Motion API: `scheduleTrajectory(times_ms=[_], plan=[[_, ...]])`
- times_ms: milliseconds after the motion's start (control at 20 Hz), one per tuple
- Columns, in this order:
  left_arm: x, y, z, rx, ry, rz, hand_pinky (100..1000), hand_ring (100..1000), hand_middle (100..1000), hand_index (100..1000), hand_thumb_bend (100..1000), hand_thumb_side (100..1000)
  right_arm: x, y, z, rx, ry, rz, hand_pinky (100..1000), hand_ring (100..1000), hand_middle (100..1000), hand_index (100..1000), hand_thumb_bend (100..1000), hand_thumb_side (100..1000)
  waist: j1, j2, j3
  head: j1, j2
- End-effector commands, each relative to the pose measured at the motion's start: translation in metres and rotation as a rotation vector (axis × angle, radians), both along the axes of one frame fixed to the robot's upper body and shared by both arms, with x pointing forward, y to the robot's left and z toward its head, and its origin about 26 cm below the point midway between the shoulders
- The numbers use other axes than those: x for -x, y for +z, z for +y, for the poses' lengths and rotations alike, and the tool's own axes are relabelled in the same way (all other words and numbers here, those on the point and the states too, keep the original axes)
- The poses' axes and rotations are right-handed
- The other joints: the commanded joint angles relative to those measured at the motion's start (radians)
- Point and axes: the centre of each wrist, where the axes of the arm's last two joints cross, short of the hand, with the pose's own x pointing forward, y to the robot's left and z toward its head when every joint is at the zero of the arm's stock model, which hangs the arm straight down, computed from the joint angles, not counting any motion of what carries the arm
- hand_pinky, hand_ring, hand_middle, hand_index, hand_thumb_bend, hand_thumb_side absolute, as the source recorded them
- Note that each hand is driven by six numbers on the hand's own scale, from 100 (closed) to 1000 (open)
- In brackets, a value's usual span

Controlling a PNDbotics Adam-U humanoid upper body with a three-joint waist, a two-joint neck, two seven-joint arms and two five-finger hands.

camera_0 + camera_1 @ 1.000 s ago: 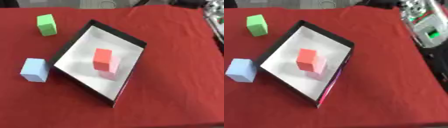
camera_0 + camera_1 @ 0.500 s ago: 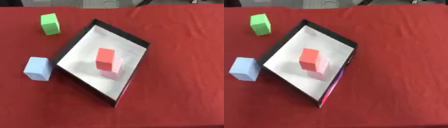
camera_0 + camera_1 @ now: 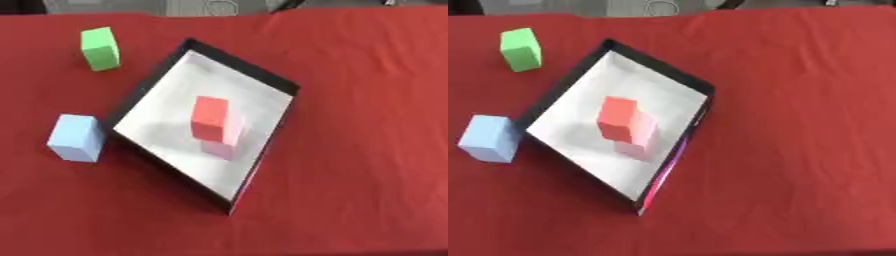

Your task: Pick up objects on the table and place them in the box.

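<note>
A shallow black box (image 3: 282,82) with a white floor lies askew in the middle of the red tablecloth. Inside it a red block (image 3: 210,117) stands beside or on a pale pink block (image 3: 224,147). A light blue block (image 3: 75,138) sits on the cloth just outside the box's left corner. A green block (image 3: 100,48) stands farther back at the upper left. Neither of my hands shows in either view.
The red cloth (image 3: 367,130) spreads wide to the right of the box and along the near edge. Grey things lie beyond the table's far edge (image 3: 658,7).
The whole picture has shifted only slightly; the equipment at the upper right has left the view. The blocks and the box keep their places relative to each other.
</note>
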Motion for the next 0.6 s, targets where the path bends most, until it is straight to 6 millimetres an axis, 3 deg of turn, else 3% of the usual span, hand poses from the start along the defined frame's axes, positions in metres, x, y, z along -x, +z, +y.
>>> scheduleTrajectory(times_ms=[50,600], plan=[[0.001,0.013,-0.008,-0.12,-0.037,0.082,911,815,815,912,578,459,0.001,0.012,-0.001,0.019,0.01,-0.014,949,787,751,876,100,454,0.013,0.004,-0.004,0.002,-0.001],[-0.007,0.008,-0.031,-0.219,-0.093,0.183,907,836,828,904,680,409,-0.003,0.01,0.005,0.003,0.046,-0.008,949,779,743,873,100,457,0.014,0.004,-0.014,0.013,-0.001]])
